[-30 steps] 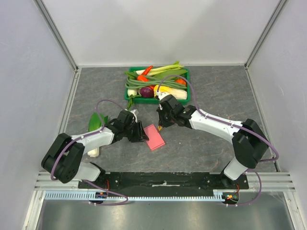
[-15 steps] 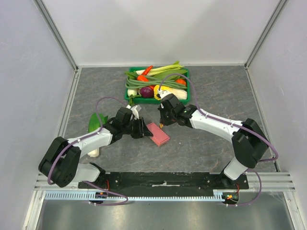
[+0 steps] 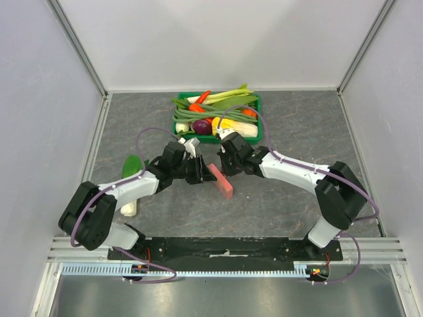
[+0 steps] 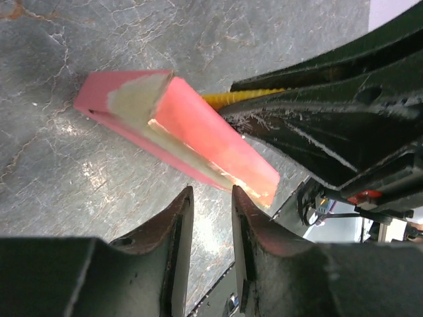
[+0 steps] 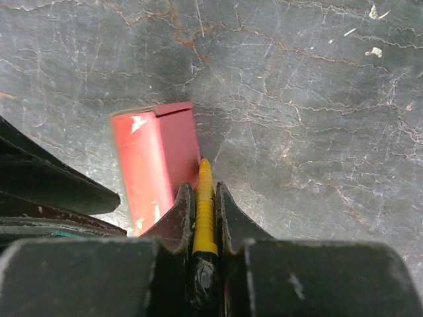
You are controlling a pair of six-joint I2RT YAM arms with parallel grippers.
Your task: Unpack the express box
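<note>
express box (image 4: pixel 198 132): looks light, thin card, crushable
left pincer (image 4: pixel 209 198): slightly spread, empty; box just ahead of tips
right pincer (image 5: pixel 203 191): pinching yellow tool (image 5: pixel 205 221) against box
grip: on yellow tool, not box

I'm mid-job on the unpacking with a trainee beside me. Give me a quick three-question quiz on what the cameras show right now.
1. Short answer: does the left end effector have the express box between its fingers?
2. Pick one: the right end effector is shut on A) a carrot, B) a yellow ridged stick, C) nothing.
3. True or false: the express box lies flat on its broad face.
Key: 1. No; its fingers stand apart, and the box is just beyond their tips. 2. B. 3. False; it stands tipped up on one long edge.
</note>
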